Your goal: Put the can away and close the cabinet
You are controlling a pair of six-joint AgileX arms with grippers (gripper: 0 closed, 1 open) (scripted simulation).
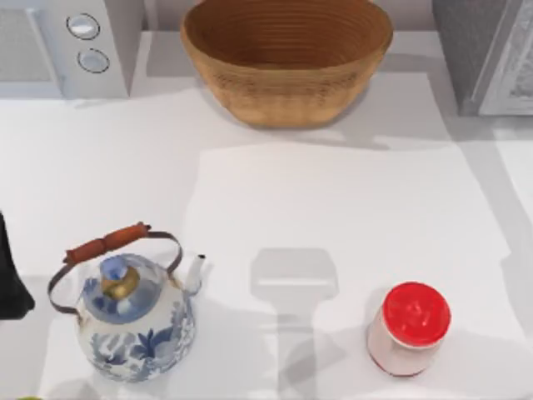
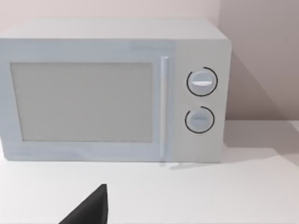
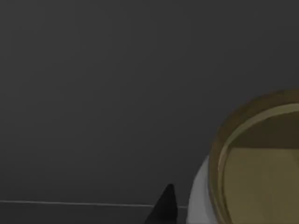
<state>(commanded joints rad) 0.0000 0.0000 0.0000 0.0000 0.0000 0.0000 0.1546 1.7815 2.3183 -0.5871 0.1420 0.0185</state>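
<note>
1. Left arm [image 1: 10, 275]: a dark section of it lies at the left edge of the table [image 1: 333, 192], just left of the kettle and apart from it. In the left wrist view, a dark wedge of the left gripper [image 2: 91, 207] sits low over the white surface and faces the microwave front. How far the gripper is open cannot be told. Nothing can be seen in its hold.

2. Microwave [image 1: 71, 42]: it stands at the far left corner. The top view shows part of its front and two round dials. The left wrist view shows more of the front, with a closed door, a vertical handle and the two dials one above the other.

3. Kettle [image 1: 137, 312]: it is blue and white, stands upright at the near left and has its lid on. Its wire handle with a red-brown grip is tilted toward the far left.

4. Basket [image 1: 287, 58]: this woven bowl stands at the far centre, and the upper part of its inner wall is visible.

5. Jar [image 1: 408, 329]: it stands upright at the near right with its red lid on, well apart from the kettle, the basket and the cabinet. No gripper touches it.

6. Cabinet [image 1: 479, 54]: this grey unit stands at the far right corner and is cut off by the frame. Its door position cannot be determined.

7. The right wrist view is dark, with the gold-coloured end of the can at the gripper. The state of the right gripper [image 3: 163, 207] cannot be told.
</note>
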